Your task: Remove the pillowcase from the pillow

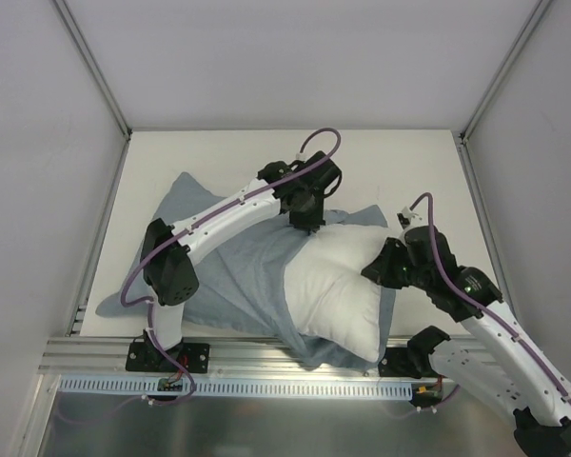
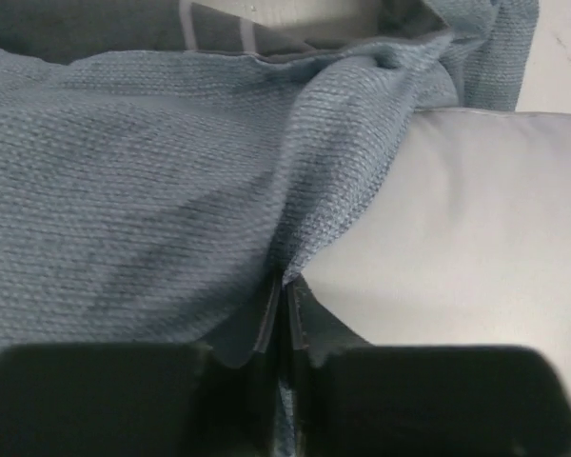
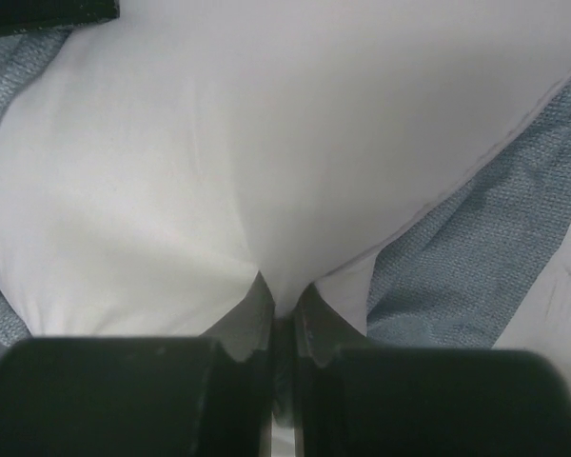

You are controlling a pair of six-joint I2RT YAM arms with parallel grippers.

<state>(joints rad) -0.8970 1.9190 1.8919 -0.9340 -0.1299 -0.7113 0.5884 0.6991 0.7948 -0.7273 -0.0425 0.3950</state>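
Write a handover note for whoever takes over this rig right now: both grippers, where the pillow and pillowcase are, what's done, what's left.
Left gripper: jaws shut on the pillowcase edge, right where it meets the pillow.
Right gripper: jaws shut on a pinch of the pillow's white fabric.
Where: both lie on the table. The pillowcase is bunched to the left, with some showing under the pillow's right side.
Done: the pillow's left end sits inside the pillowcase.
Left: much of the pillow is bare; probably pull the pillowcase further over it.
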